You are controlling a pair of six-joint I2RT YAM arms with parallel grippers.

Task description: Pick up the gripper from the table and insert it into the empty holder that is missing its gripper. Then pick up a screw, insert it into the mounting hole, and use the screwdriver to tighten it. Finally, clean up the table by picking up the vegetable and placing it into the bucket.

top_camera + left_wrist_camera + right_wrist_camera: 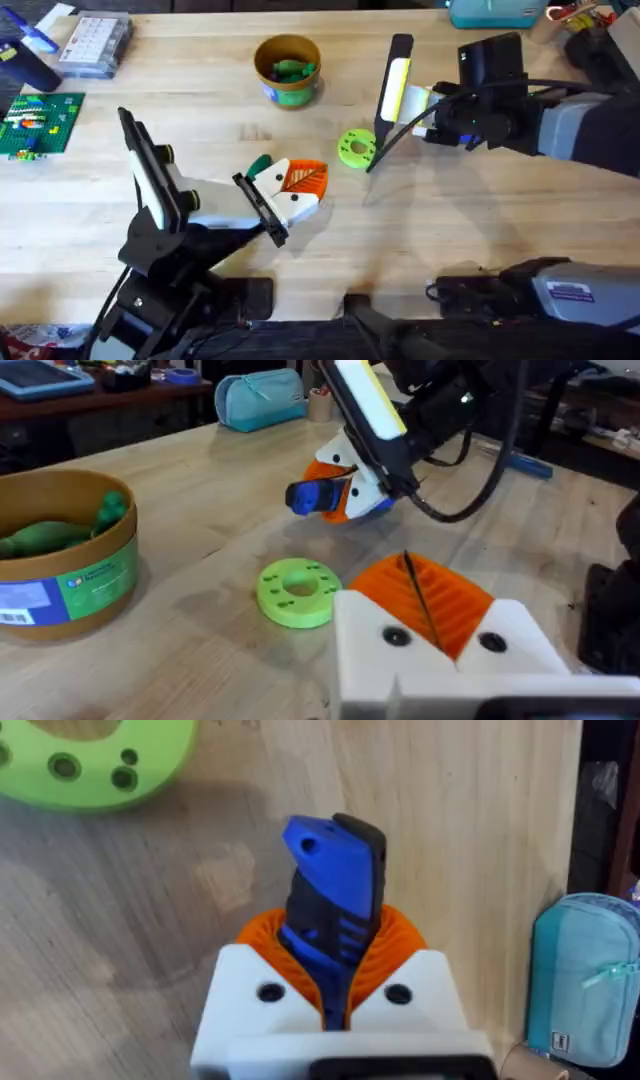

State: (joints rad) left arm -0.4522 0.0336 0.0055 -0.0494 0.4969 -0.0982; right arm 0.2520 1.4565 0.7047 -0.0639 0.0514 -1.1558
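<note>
My right gripper point(335, 1005) points down at the table and is shut on the blue and black screwdriver point(335, 890). In the left wrist view the right gripper point(345, 490) hangs just behind the lime-green disc point(295, 592), with the screwdriver's blue end point(305, 496) sticking out. The left gripper point(316, 182) is raised over the table, left of the disc point(355, 148). Its orange pads point(455, 605) are pressed together on nothing. The tan bucket point(290, 95) stands at the back with the green vegetable point(290, 70) inside. The loose gripper, holder and screw are out of view.
A green brick baseplate point(40, 122) and a clear parts box point(95, 45) sit at the far left. A teal pouch point(495, 12) lies at the back right edge. Bare wood stretches along the front between the arm bases.
</note>
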